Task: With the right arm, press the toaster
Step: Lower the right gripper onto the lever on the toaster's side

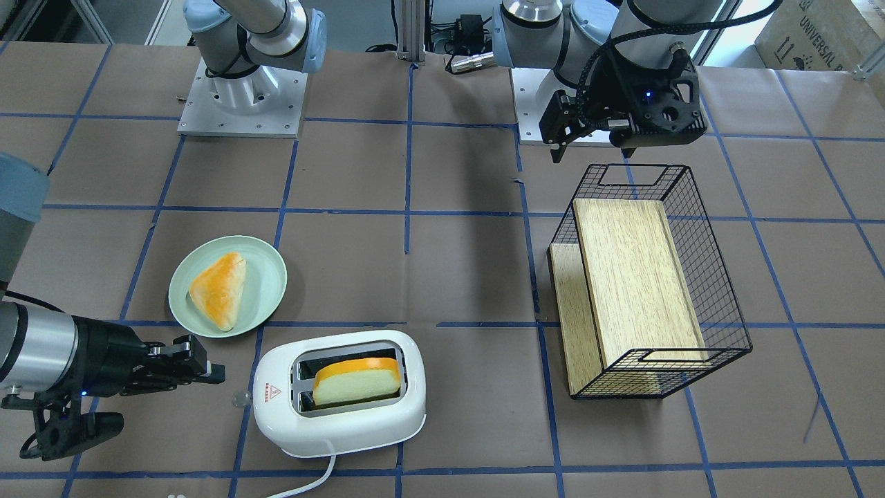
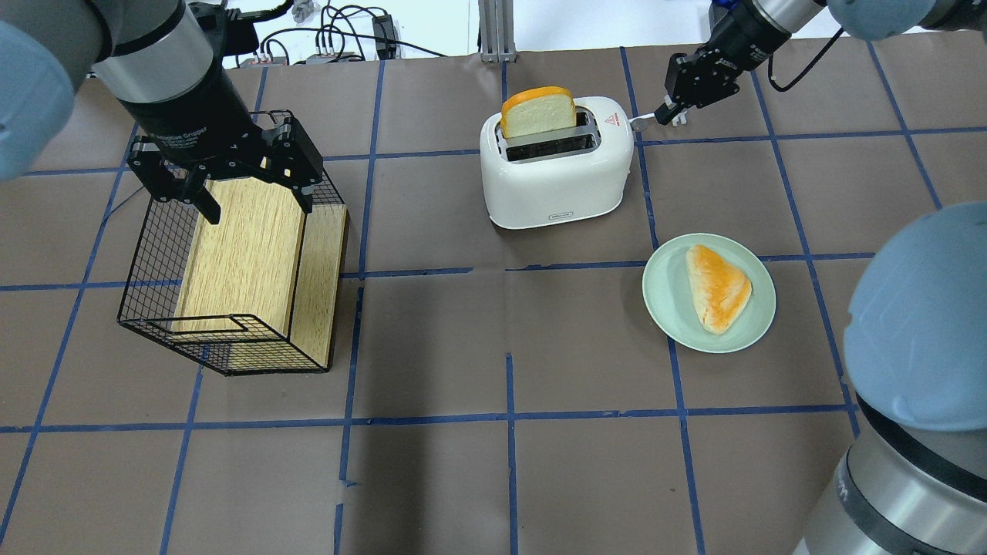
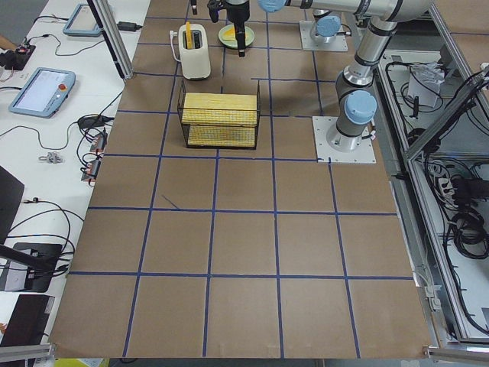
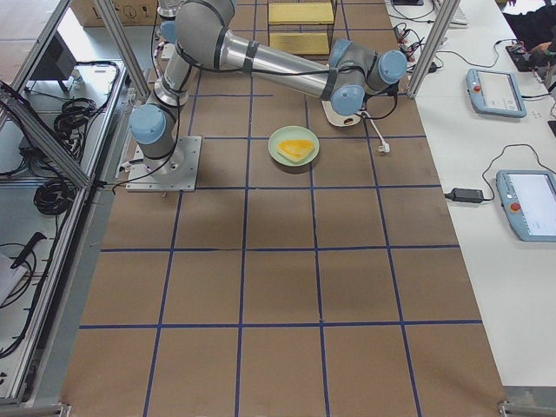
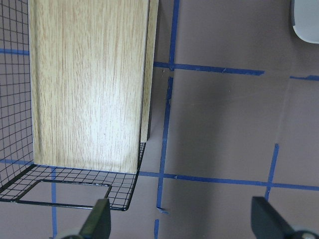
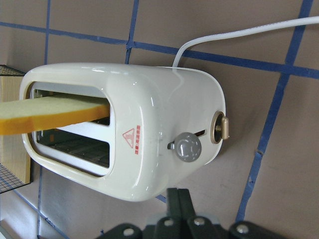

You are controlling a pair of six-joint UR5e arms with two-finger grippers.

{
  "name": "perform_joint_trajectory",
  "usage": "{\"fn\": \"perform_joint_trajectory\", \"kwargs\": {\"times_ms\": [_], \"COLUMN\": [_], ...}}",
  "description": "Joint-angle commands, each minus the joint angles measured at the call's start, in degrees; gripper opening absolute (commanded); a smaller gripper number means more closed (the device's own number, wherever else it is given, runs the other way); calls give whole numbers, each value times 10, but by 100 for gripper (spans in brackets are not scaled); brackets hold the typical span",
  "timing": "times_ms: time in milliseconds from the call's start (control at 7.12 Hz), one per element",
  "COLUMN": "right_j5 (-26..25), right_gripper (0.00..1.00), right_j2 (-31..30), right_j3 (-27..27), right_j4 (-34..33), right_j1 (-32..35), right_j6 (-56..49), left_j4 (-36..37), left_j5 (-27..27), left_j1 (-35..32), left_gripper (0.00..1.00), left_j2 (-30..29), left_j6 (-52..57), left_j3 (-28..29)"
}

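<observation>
The white two-slot toaster [image 1: 339,415] stands on the table with a slice of bread [image 1: 356,380] upright in one slot. It also shows in the overhead view [image 2: 555,177] and the right wrist view [image 6: 159,114]. Its grey lever knob [image 6: 185,147] sticks out of the end face. My right gripper [image 1: 211,372] is shut and empty, level with that end of the toaster and a short gap from the knob. In the right wrist view its fingers [image 6: 177,199] lie pressed together just below the knob. My left gripper [image 2: 254,202] is open and empty above the wire basket.
A green plate [image 1: 266,266] with a triangular bun [image 1: 220,289] sits beside the toaster, close to my right arm. A black wire basket [image 2: 146,254] holding wooden boards [image 2: 247,247] stands under my left gripper. The toaster's white cord [image 1: 311,481] ends in a plug lying loose on the table.
</observation>
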Motion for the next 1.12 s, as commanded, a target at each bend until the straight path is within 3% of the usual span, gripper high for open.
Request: {"fn": "perform_joint_trajectory", "kwargs": {"times_ms": [0,982], "right_j5": [18,19], "right_gripper": [1,2], "right_j2": [24,57], "right_j3": [-13,-11], "right_j4": [0,-37], "right_j1": [1,4], "right_j6": [0,-1], "left_j4": [0,1], "left_j5": [0,0], "left_j1": [0,0], "left_gripper": [100,100], "left_j2": [0,0], "left_j6": [0,0], "left_j3": [0,0]}}
